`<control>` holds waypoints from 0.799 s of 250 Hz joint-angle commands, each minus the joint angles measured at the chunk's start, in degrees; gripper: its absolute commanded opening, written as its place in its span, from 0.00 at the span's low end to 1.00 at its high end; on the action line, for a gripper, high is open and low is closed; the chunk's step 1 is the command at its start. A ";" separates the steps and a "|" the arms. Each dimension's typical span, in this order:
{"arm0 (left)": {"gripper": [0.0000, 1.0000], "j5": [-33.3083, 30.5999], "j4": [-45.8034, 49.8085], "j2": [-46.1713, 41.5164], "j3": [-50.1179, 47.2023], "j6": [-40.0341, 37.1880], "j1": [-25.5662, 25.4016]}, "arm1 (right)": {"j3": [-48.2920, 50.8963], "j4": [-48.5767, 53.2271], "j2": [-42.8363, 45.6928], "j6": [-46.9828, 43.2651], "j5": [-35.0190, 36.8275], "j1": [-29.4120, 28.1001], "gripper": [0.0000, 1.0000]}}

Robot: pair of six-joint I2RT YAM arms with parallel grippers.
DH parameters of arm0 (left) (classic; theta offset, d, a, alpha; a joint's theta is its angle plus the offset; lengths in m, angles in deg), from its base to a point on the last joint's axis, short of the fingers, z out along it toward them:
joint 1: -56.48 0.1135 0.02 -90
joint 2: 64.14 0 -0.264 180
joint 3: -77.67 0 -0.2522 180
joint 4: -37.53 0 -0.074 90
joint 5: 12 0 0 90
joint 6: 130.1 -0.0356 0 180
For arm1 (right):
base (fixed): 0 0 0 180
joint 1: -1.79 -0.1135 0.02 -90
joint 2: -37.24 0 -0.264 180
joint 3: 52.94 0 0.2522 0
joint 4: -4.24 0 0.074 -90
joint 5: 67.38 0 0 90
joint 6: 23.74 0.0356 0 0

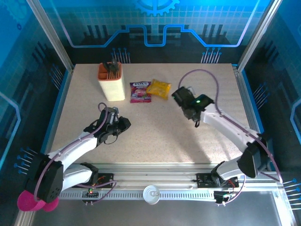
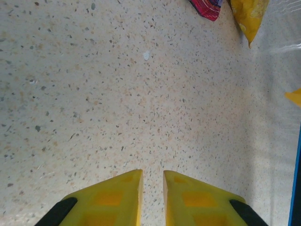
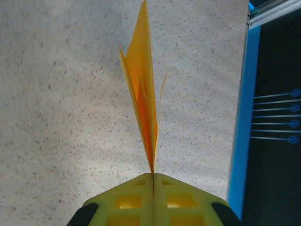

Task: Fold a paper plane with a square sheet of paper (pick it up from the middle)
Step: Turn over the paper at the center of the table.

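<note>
The square sheet of paper is bent into a slim, pointed orange-yellow shape. It sticks out from my right gripper [image 3: 153, 175] above the table. The yellow jaws are shut on it, with its tip pointing away from the camera. In the top view this gripper [image 1: 178, 94] hangs over the right half of the table. My left gripper [image 2: 153, 172] is open by a narrow gap with bare tabletop showing between the fingers. From above it [image 1: 124, 123] sits low over the left half. An orange-yellow corner [image 2: 294, 97] pokes in at the right edge of the left wrist view.
A cream holder [image 1: 112, 84] with an orange top stands at the back left. Beside it lie a purple-red printed packet [image 1: 139, 92] and a glossy yellow snack bag [image 1: 158, 88]. A blue rail [image 3: 240, 117] runs along the table's right edge.
</note>
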 commanded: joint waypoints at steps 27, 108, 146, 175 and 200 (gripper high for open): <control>0.19 -1.24 4.11 -5.15 -1.29 1.13 1.12 | 1.28 5.63 -15.54 9.52 7.13 -15.09 0.00; 0.19 -0.33 8.22 -9.41 -1.02 0.15 3.10 | -9.80 8.84 -37.05 21.86 -0.63 -33.53 0.05; 0.19 -0.11 9.52 -9.55 -0.09 -0.49 3.71 | -9.40 3.92 -33.78 19.80 -7.37 -34.17 0.48; 0.20 -0.06 9.89 -9.16 0.76 -1.34 3.86 | -7.41 0.13 -25.32 16.43 -13.34 -31.82 0.56; 0.22 0.84 10.11 -8.17 2.19 -2.95 3.82 | -4.35 -3.87 -16.93 14.39 -19.28 -27.29 0.57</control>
